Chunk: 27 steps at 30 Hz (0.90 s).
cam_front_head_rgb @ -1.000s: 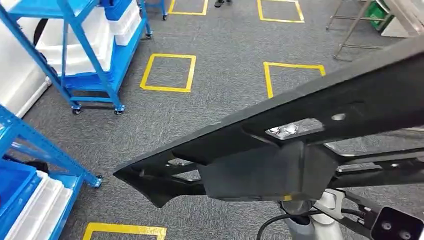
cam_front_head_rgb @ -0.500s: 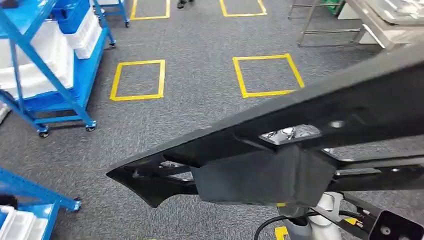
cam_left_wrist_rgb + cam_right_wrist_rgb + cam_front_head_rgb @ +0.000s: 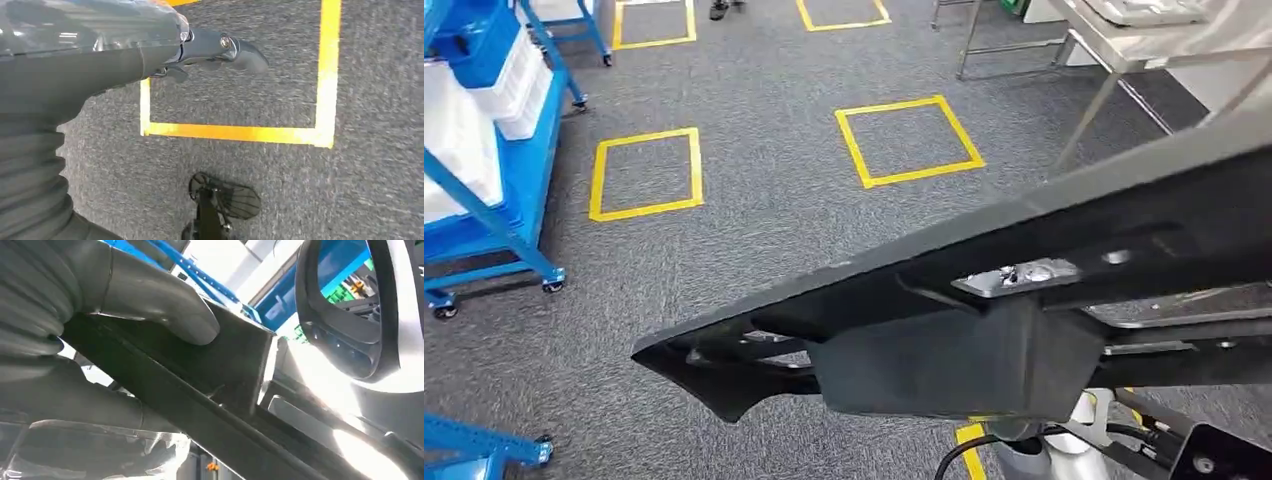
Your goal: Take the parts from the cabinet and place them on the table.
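On your left, the blue cabinet (image 3: 484, 190) had slid further toward the frame edge than a second earlier, because the robot was turning. The left hand (image 3: 200, 50) hung over the carpet, grasping nothing, fingers apparently loose. Across the middle, the black part (image 3: 944, 320) stayed clasped by the right hand (image 3: 150, 300). At upper right, the steel table (image 3: 1124, 50) had come closer, so placement looked near.

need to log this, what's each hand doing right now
Left hand: holds nothing, open.
Right hand: gripping the long black part.
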Each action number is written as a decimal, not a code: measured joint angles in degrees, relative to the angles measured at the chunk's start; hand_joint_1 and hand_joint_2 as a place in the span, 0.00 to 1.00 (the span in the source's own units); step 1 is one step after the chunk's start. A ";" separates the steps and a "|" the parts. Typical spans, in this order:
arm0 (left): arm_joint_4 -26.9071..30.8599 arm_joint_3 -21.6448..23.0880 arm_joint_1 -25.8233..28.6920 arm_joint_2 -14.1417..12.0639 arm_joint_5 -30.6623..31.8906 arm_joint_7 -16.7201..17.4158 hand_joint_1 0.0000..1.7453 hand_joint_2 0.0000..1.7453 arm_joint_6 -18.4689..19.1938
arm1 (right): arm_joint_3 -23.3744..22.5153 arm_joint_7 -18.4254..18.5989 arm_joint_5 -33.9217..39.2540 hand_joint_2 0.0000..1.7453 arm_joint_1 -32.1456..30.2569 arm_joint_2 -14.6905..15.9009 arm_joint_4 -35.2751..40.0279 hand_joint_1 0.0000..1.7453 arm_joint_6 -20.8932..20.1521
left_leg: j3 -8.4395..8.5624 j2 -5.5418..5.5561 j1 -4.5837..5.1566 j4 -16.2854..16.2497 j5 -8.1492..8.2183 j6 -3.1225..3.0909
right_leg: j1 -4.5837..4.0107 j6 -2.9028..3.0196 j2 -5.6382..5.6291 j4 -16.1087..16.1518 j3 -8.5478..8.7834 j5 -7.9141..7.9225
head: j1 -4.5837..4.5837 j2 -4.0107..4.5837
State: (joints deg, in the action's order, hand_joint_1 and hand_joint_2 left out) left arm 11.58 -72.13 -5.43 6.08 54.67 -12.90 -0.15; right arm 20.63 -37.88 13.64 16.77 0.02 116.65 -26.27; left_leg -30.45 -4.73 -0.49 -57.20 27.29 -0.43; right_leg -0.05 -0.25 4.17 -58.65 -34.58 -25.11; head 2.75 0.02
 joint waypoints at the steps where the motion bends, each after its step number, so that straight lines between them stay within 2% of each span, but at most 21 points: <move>1: 0.00 0.00 0.01 0.00 0.02 0.00 0.00 1.00 -0.02 | 0.00 0.00 0.02 1.00 0.05 0.00 0.11 1.00 -0.13 | 0.03 -0.37 0.41 -0.04 0.23 0.38 | -0.61 0.44 0.78 0.34 0.18 -0.32 | 0.00 -0.02; 2: 0.00 -0.02 0.03 0.00 0.00 0.00 0.00 1.00 -0.02 | 0.00 0.00 0.09 1.00 0.11 -0.02 0.13 1.00 -0.26 | 0.12 -0.82 0.31 -0.01 0.33 0.66 | -0.68 0.68 -0.22 0.43 0.04 -0.23 | 0.00 -0.02; 4: 0.00 -0.02 -0.03 0.04 0.00 0.00 0.00 1.00 0.00 | 0.00 0.09 0.09 1.00 0.06 0.00 0.13 1.00 -0.31 | 0.49 -2.06 0.30 0.25 0.45 1.15 | -0.87 1.03 -1.50 0.47 -0.17 -0.29 | 0.00 -0.02; 5: 0.00 -0.02 -0.17 0.11 0.00 -0.04 0.00 1.00 0.04 | 0.00 0.13 0.09 1.00 0.09 0.00 0.30 1.00 -0.37 | 0.76 -2.42 0.24 0.22 0.75 1.60 | -0.40 1.53 -2.33 1.08 0.14 0.04 | 0.00 -0.02; 6: 0.00 -0.02 -0.34 0.09 0.00 -0.09 0.00 1.00 0.11 | -0.02 0.20 0.13 1.00 0.16 -0.02 0.44 1.00 -0.44 | 0.64 0.36 -0.11 -0.63 1.54 1.92 | -0.18 1.75 -2.84 1.41 0.50 0.23 | 0.00 -0.02; 7: 0.00 -0.02 -0.32 0.15 0.00 -0.15 0.00 1.00 0.15 | -0.02 0.20 0.18 1.00 0.39 -0.11 0.44 1.00 -0.52 | -0.52 2.53 -0.19 -3.35 3.42 1.96 | -0.03 2.09 -3.32 1.45 0.55 0.25 | 0.02 -0.02; 8: 0.00 -0.02 -0.22 0.26 0.00 -0.13 0.00 1.00 0.20 | -0.02 0.24 0.24 1.00 0.41 -0.17 0.44 1.00 -0.61 | -2.76 3.57 -0.28 -8.08 5.89 2.05 | 0.00 2.24 -3.94 1.45 0.54 0.23 | 0.00 0.00; 10: 0.00 -0.02 0.15 0.24 0.02 0.02 0.00 1.00 0.17 | -0.04 0.28 0.46 1.00 0.32 -0.17 0.42 1.00 -0.87 | -7.33 4.16 -0.28 -16.92 8.96 2.30 | -0.09 2.32 -5.58 1.39 0.52 0.21 | 0.02 -0.02; 11: 0.00 -0.04 0.29 0.20 0.00 0.04 0.00 1.00 0.17 | -0.11 0.35 0.61 1.00 0.27 -0.15 0.42 1.00 -1.09 | -8.46 4.18 -0.29 -18.49 8.66 2.30 | -0.12 2.31 -6.45 1.35 0.56 0.21 | 0.00 -0.02; 12: 0.00 -0.07 0.27 0.17 -0.13 0.04 0.00 1.00 0.28 | -0.28 0.55 0.74 1.00 0.26 -0.17 0.39 1.00 -1.48 | -8.18 4.21 -0.29 -16.99 6.88 2.24 | -0.10 2.28 -7.30 1.29 0.61 0.18 | 0.00 -0.02; 14: 0.00 -0.09 0.06 0.15 -0.20 0.02 0.00 1.00 0.52 | -0.63 0.72 1.12 1.00 0.35 -0.22 0.35 1.00 -1.60 | -4.62 4.95 -0.38 -8.04 1.09 2.10 | 0.02 1.98 -8.78 0.96 0.83 -0.02 | 0.02 0.00; 15: 0.00 -0.07 0.06 0.15 -0.18 0.00 0.00 1.00 0.59 | -0.81 0.79 1.14 1.00 0.46 -0.26 0.24 1.00 -1.60 | -2.62 6.78 -0.58 -3.24 -1.30 2.07 | 0.10 1.72 -9.41 0.75 0.85 -0.19 | 0.00 0.00; 16: 0.00 -0.07 0.08 0.15 -0.18 0.00 0.00 1.00 0.63 | -0.94 0.85 1.14 1.00 0.66 -0.28 0.07 1.00 -1.60 | -1.87 9.26 -0.66 -1.21 -0.51 1.91 | -0.21 1.35 -10.04 0.30 0.50 -0.35 | 0.00 0.00; 19: 0.00 -0.09 -0.06 0.13 -0.18 0.02 0.00 1.00 0.66 | -1.33 1.05 1.11 1.00 0.76 -0.42 -0.17 1.00 -1.60 | -1.78 8.03 -0.35 -1.01 -0.46 1.04 | 0.40 0.22 -11.71 0.56 -0.22 0.13 | 0.00 -0.02; 20: 0.00 -0.09 -0.18 0.15 -0.15 0.00 0.00 1.00 0.66 | -1.60 1.12 1.14 1.00 0.81 -0.42 -0.22 1.00 -1.60 | -1.65 7.53 -0.55 -0.56 -0.76 0.57 | 0.18 -0.26 -12.27 0.59 -0.35 0.18 | 0.00 0.00; 21: 0.00 -0.09 -0.34 0.20 -0.15 0.00 0.00 1.00 0.68 | -1.79 1.11 1.11 1.00 0.74 -0.42 -0.26 1.00 -1.60 | -1.48 6.69 -0.71 -0.19 -1.06 0.12 | 0.32 -0.27 -10.30 -0.07 -0.39 -0.32 | 0.00 -0.02; 22: 0.00 -0.09 -0.34 0.17 -0.18 -0.02 0.00 1.00 0.70 | -1.97 1.12 1.11 1.00 1.01 -0.42 -0.28 1.00 -1.60 | -1.40 6.16 -0.60 -0.03 -1.03 -0.34 | 0.01 -0.53 -7.02 -2.18 -1.47 -1.92 | 0.00 -0.02; 23: 0.00 -0.09 -0.21 0.13 -0.18 -0.02 0.00 1.00 0.68 | -1.99 1.18 1.11 1.00 1.18 -0.42 -0.39 1.00 -1.57 | -1.42 5.36 -0.39 -0.03 -0.98 -0.51 | 0.14 -0.84 -5.49 -6.60 -3.65 -4.40 | 0.00 -0.02; 25: 0.00 -0.11 0.09 0.04 -0.15 -0.02 0.00 1.00 0.70 | -2.20 1.77 1.14 1.00 1.14 -0.42 -0.72 1.00 -1.51 | -1.43 3.75 -0.11 -0.04 -0.80 -0.75 | 0.49 -1.21 -4.75 -15.68 -8.21 -7.98 | 0.00 -0.02; 26: 0.00 -0.11 0.11 0.02 -0.02 -0.02 0.00 1.00 0.77 | -2.32 2.14 1.24 1.00 1.15 -0.42 -1.05 1.00 -1.38 | -1.43 2.99 -0.04 -0.06 -0.73 -0.75 | 0.58 -1.28 -4.66 -17.73 -9.27 -8.15 | 0.00 -0.02; 27: 0.00 -0.11 0.05 0.04 0.04 -0.02 0.00 1.00 0.83 | -2.49 2.53 1.42 1.00 1.27 -0.42 -1.74 1.00 -1.31 | -1.37 2.30 0.00 -0.06 -0.64 -0.72 | 0.60 -1.30 -4.55 -16.89 -8.95 -7.01 | 0.00 0.00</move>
State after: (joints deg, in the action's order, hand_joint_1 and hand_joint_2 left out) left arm 11.58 -72.24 -5.38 6.12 54.71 -12.92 0.68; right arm 18.14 -35.34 15.06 18.04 -0.39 114.91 -27.58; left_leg -31.82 -2.43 -0.49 -57.26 26.64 -1.15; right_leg 0.55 -1.55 -0.38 -75.54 -43.52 -32.12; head 2.75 0.02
